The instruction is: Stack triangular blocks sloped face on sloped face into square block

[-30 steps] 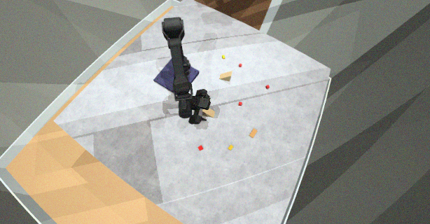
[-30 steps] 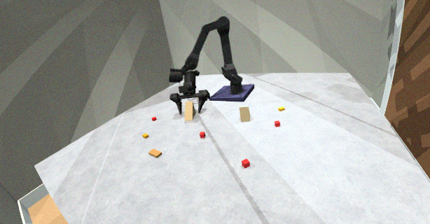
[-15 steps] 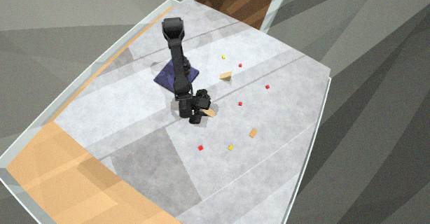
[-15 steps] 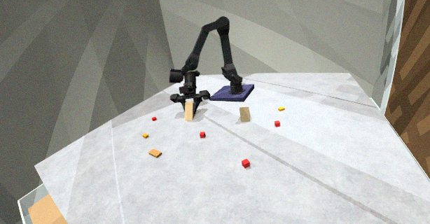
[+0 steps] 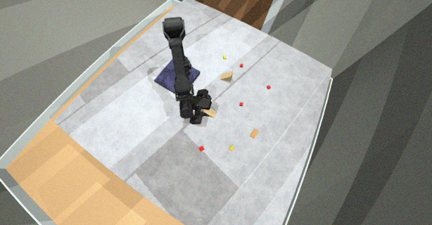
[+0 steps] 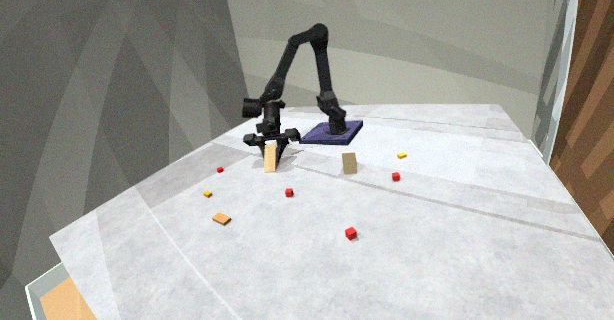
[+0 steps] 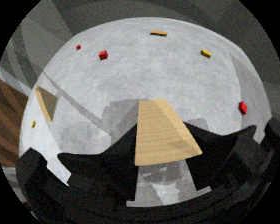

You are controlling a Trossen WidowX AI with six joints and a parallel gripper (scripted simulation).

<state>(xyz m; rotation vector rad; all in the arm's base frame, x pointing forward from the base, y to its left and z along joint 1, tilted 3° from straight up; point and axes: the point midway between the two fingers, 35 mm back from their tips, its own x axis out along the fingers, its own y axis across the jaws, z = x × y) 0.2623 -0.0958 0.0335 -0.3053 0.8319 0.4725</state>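
Observation:
One light wooden triangular block [image 5: 210, 112] [image 6: 270, 159] [image 7: 158, 142] is between the fingers of my gripper [image 6: 272, 157] [image 7: 156, 124], which is shut on it. One finger is on each side of the block, low over the table; whether its underside touches the table I cannot tell. The arm hides part of this block in the top view. The other triangular block [image 5: 226, 76] [image 6: 349, 163] [image 7: 47, 104] stands apart on the table, nearer the brown door side, with nothing touching it.
Several small red cubes, one of them [image 5: 241, 104] [image 6: 289, 192] [image 7: 103, 55] fairly near the held block, lie scattered. An orange slab [image 5: 254, 133] [image 6: 221, 219] [image 7: 158, 33] and two yellow pieces lie around too. One yellow piece [image 5: 224, 57] [image 6: 402, 155] lies beyond the free block. The arm's base stands on a dark blue plate [image 5: 164, 79] [image 6: 312, 135].

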